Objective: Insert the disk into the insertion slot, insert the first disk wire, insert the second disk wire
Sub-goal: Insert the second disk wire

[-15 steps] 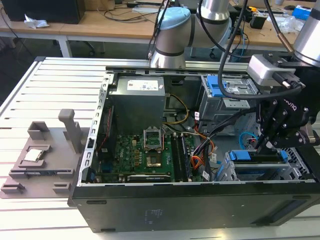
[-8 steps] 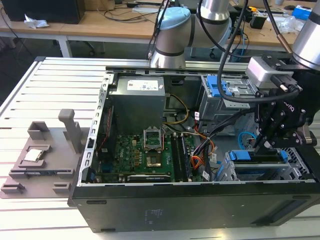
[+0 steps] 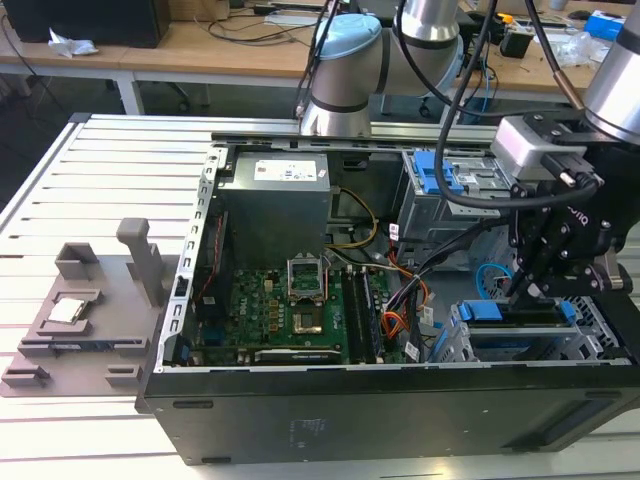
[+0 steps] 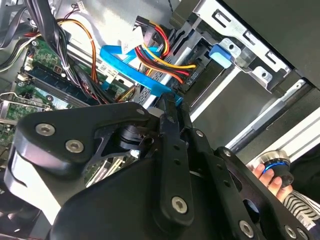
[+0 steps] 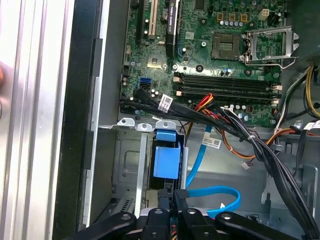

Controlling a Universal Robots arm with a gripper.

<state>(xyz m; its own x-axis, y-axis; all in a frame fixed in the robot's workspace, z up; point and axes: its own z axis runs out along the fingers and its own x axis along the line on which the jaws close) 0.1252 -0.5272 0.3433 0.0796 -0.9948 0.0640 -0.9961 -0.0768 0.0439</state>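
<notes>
The disk (image 3: 515, 312) sits inside the insertion slot (image 3: 600, 335), and its blue carrier (image 5: 165, 160) shows between the grey cage walls (image 5: 127, 165). The first disk wire (image 4: 165, 47) is a red bundle that ends in a dark plug (image 4: 190, 76) set against the disk's rear edge. The second disk wire (image 5: 220, 192) curves in a light blue loop, and its end meets my fingertips. My gripper (image 3: 520, 292) hangs right over the cage, shut on that blue wire's plug in both wrist views (image 4: 169, 100) (image 5: 175, 196).
The open computer case (image 3: 330, 410) lies on a slatted metal table (image 3: 110, 160), with the motherboard (image 3: 290, 310) inside. A larger grey drive box with a blue latch (image 3: 432, 175) stands behind the cage. Thick black cables (image 5: 260, 150) cross nearby. A person's hand (image 4: 267, 175) is beside the case.
</notes>
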